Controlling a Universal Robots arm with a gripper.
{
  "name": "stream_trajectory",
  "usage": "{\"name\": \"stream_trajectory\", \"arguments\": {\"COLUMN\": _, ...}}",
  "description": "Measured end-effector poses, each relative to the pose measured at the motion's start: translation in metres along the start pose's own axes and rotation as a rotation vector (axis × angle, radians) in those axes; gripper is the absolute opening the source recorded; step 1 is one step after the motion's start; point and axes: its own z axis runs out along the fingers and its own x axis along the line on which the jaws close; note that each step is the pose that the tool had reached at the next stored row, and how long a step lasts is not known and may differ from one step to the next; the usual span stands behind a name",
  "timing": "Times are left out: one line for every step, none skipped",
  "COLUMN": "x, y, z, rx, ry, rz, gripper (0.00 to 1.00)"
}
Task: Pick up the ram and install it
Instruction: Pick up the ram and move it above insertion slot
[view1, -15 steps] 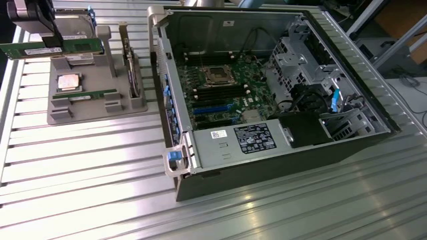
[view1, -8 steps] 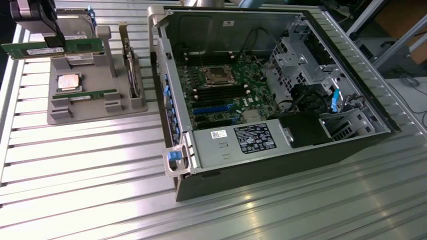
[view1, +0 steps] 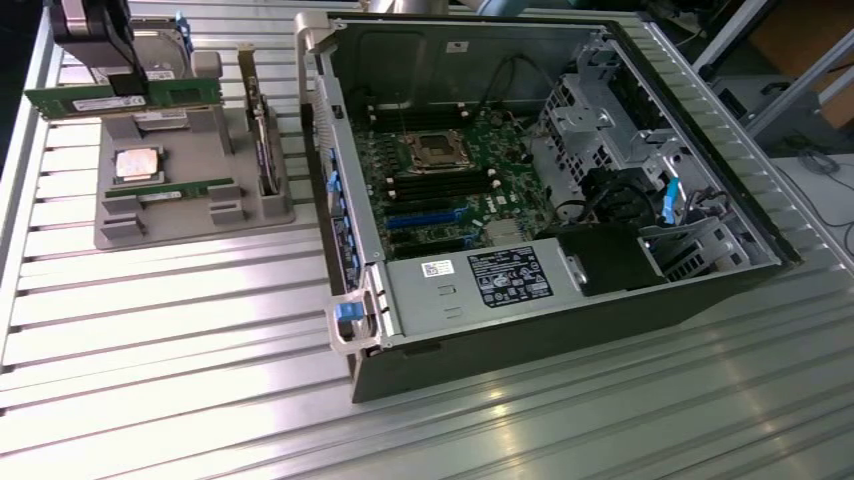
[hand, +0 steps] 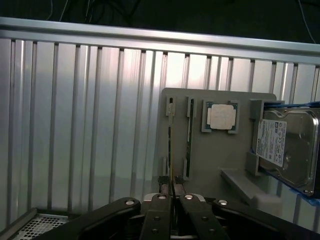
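My gripper (view1: 124, 80) hangs at the far corner on the exterior view's left, shut on the ram (view1: 120, 98), a long green stick held level just above the grey holder block (view1: 187, 225). In the wrist view the fingertips (hand: 161, 196) pinch the ram (hand: 170, 150), which shows edge-on as a thin line. A second, like stick (view1: 167, 188) lies in the holder's slot next to the processor and also shows edge-on as the other stick (hand: 189, 145). The open computer case (view1: 694, 270) holds the motherboard (view1: 447, 215) with its dark memory slots (view1: 427, 185).
The holder also carries a square silver processor (view1: 138, 163), an upright expansion card (view1: 267, 140) and a hard drive (hand: 285, 145). The case's tall left wall (view1: 327, 170) stands between holder and motherboard. Everything rests on a ribbed aluminium table (view1: 160, 330).
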Motion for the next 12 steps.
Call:
{"name": "stream_trajectory", "arguments": {"x": 0.0, "y": -0.0018, "z": -0.0001, "rx": -0.0002, "ry": 0.0018, "rz": 0.0, "gripper": 0.13}}
{"name": "stream_trajectory", "arguments": {"x": 0.0, "y": -0.0032, "z": 0.0, "rx": -0.0002, "ry": 0.003, "rz": 0.0, "gripper": 0.13}}
{"name": "stream_trajectory", "arguments": {"x": 0.0, "y": -0.0041, "z": 0.0, "rx": -0.0003, "ry": 0.004, "rz": 0.0, "gripper": 0.13}}
{"name": "stream_trajectory", "arguments": {"x": 0.0, "y": -0.0049, "z": 0.0, "rx": -0.0004, "ry": 0.005, "rz": 0.0, "gripper": 0.13}}
{"name": "stream_trajectory", "arguments": {"x": 0.001, "y": -0.006, "z": 0.0, "rx": -0.0005, "ry": 0.0065, "rz": 0.0, "gripper": 0.13}}
{"name": "stream_trajectory", "arguments": {"x": 0.001, "y": -0.0068, "z": 0.0, "rx": -0.0006, "ry": 0.0073, "rz": 0.0, "gripper": 0.13}}
{"name": "stream_trajectory", "arguments": {"x": 0.001, "y": -0.0076, "z": 0.0, "rx": -0.0007, "ry": 0.008, "rz": 0.0, "gripper": 0.13}}
{"name": "stream_trajectory", "arguments": {"x": 0.001, "y": -0.0082, "z": 0.0, "rx": -0.0008, "ry": 0.0086, "rz": 0.0, "gripper": 0.13}}
{"name": "stream_trajectory", "arguments": {"x": 0.001, "y": -0.0097, "z": 0.0, "rx": -0.0009, "ry": 0.01, "rz": 0.0, "gripper": 0.13}}
{"name": "stream_trajectory", "arguments": {"x": 0.001, "y": -0.0107, "z": 0.0, "rx": -0.001, "ry": 0.0109, "rz": 0.0, "gripper": 0.13}}
{"name": "stream_trajectory", "arguments": {"x": 0.001, "y": -0.0116, "z": 0.0, "rx": -0.001, "ry": 0.0117, "rz": 0.0, "gripper": 0.13}}
{"name": "stream_trajectory", "arguments": {"x": 0.001, "y": -0.0124, "z": 0.0, "rx": -0.0011, "ry": 0.0124, "rz": 0.0, "gripper": 0.13}}
